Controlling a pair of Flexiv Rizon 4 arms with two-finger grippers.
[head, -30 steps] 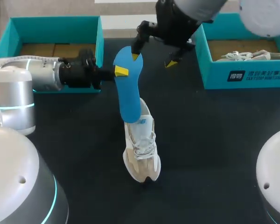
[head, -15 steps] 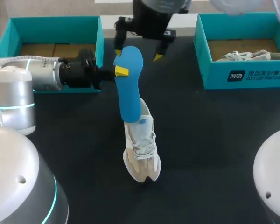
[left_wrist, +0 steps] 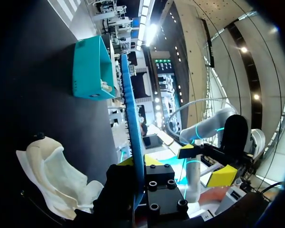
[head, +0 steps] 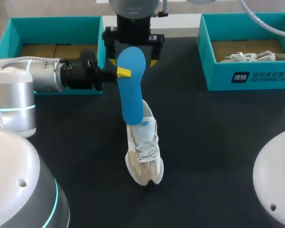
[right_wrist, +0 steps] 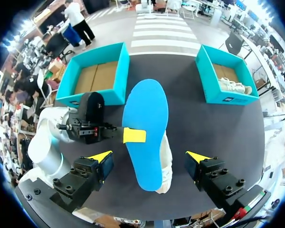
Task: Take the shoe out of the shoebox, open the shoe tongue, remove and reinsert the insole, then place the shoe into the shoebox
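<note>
Head view: insole (head: 131, 90) in left claw (head: 124, 72).

This is a robotics lab workstation — a matte black table (head: 218, 142) set up as a test bench. Two silver-grey robot arms are stationed at it: the left arm (head: 33, 76), with a glowing cyan ring, lies along the table's left edge, and the right arm (head: 133, 9) hangs over its far edge. Open teal cardboard shoeboxes mark the far corners — the left shoebox (head: 57, 28) and the right shoebox (head: 218, 71).
</note>
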